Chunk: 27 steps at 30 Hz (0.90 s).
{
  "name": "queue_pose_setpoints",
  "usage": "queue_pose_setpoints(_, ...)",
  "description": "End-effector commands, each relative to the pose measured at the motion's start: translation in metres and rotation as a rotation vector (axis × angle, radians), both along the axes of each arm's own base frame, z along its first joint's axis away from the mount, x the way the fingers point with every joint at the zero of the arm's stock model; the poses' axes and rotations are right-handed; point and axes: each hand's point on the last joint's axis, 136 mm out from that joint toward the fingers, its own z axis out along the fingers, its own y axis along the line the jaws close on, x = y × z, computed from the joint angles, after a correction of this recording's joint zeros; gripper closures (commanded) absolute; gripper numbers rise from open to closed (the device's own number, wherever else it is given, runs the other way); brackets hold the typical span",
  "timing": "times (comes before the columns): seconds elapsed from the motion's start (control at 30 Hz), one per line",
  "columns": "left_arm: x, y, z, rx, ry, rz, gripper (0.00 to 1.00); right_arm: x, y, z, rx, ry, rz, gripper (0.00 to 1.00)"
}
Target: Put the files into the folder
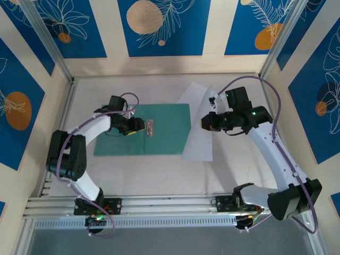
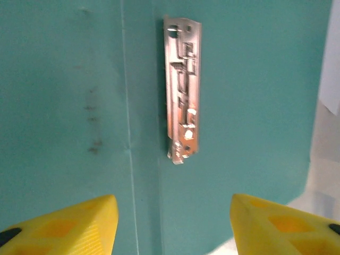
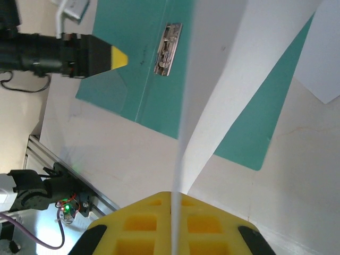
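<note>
Files: one white sheet (image 3: 228, 74), clamped edge-on in right gripper (image 3: 172, 212) over right half of open folder (image 1: 159, 130) mid-table; second sheet (image 3: 326, 58) flat beside. Left gripper (image 2: 172, 212) near metal clip (image 2: 183, 87), fingers apart. Lower gently, square to spine, clear of clip.

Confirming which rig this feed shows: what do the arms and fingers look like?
The left arm and right arm have white links with black joint housings. A lilac cable loops along each. The fingers are yellow, wedge-shaped, with recessed pockets. The right arm shows a green light.
</note>
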Motion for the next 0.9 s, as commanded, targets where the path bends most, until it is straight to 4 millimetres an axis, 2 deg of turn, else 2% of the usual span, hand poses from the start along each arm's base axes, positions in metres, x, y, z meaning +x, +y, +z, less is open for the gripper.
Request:
queue_pose_setpoints(0.0,0.025,-0.002,-0.009,0.013,-0.054,-0.019,0.44,-0.016,0.003,0.024,0.027,-0.068,0.064,0.99)
queue_pose_setpoints(0.1,0.028,-0.006,-0.023,0.002,-0.039,-0.026,0.46,-0.018,0.001,0.031,0.026,-0.114,0.068,0.99)
queue_pose_setpoints(0.23,0.027,-0.011,-0.032,-0.020,-0.028,-0.041,0.56,-0.020,-0.001,0.036,0.022,-0.147,0.071,0.99)
queue_pose_setpoints(0.43,0.021,-0.024,-0.044,-0.072,-0.012,-0.091,0.57,-0.021,-0.002,0.041,0.014,-0.169,0.077,0.99)
queue_pose_setpoints(0.87,-0.008,-0.054,-0.059,-0.131,-0.008,-0.217,0.60,-0.022,-0.005,0.044,0.000,-0.186,0.067,0.99)
